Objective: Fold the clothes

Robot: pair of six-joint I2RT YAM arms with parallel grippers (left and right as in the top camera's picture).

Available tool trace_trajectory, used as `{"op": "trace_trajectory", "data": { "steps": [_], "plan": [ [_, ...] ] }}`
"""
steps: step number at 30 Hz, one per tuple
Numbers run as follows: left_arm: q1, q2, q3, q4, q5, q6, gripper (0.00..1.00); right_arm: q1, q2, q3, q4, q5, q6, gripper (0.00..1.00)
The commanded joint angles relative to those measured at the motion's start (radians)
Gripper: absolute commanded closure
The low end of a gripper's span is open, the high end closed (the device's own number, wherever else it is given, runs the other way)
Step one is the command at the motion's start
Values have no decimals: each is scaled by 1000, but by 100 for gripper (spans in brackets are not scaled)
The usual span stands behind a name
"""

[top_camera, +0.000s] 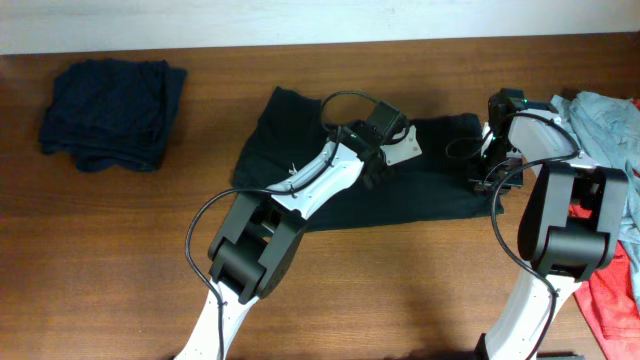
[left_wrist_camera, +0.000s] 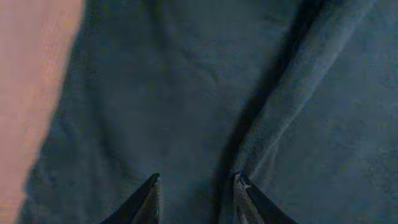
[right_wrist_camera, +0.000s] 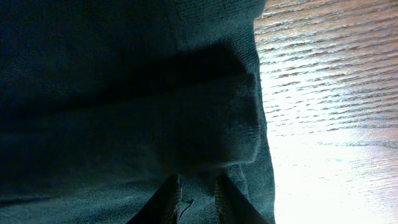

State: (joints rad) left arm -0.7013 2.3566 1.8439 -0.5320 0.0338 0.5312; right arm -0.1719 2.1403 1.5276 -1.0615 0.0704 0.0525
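Left gripper (left_wrist_camera: pixel 196 186) half-open over one black shirt (top_camera: pixel 268 140), right gripper (right_wrist_camera: pixel 198 196) part open over its edge.

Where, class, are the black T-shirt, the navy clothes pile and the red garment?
black T-shirt (top_camera: pixel 270 135), overhead view, middle.
navy clothes pile (top_camera: pixel 112 115), overhead view, upper left part.
red garment (top_camera: pixel 612 300), overhead view, lower part.

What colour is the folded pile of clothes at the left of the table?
Dark navy blue. The folded pile shows best in the overhead view.

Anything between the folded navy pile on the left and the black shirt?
No. The overhead view shows only bare wooden table between the navy pile and the black shirt.
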Motion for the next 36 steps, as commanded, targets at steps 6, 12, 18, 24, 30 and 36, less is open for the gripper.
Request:
{"op": "trace_trajectory", "data": {
  "steps": [6, 12, 18, 24, 30, 36],
  "plan": [
    [-3, 8, 3, 97, -82, 7, 62, 2, -8, 2, 14, -10, 4, 75],
    [0, 0, 13, 145, -245, -72, 63, 2, -8, 2, 14, -10, 4, 75],
    [-6, -62, 39, -23, -155, -74, 58, 2, -8, 2, 16, -10, 4, 72],
    [-7, -66, 36, -58, 145, -74, 57, 2, -8, 2, 19, -10, 4, 72],
    [-18, -66, 35, -54, 146, -74, 57, 2, -8, 2, 18, -10, 4, 72],
    [-32, -65, 32, -60, 154, -74, 56, 2, -8, 2, 19, -11, 4, 72]
  ]
}}
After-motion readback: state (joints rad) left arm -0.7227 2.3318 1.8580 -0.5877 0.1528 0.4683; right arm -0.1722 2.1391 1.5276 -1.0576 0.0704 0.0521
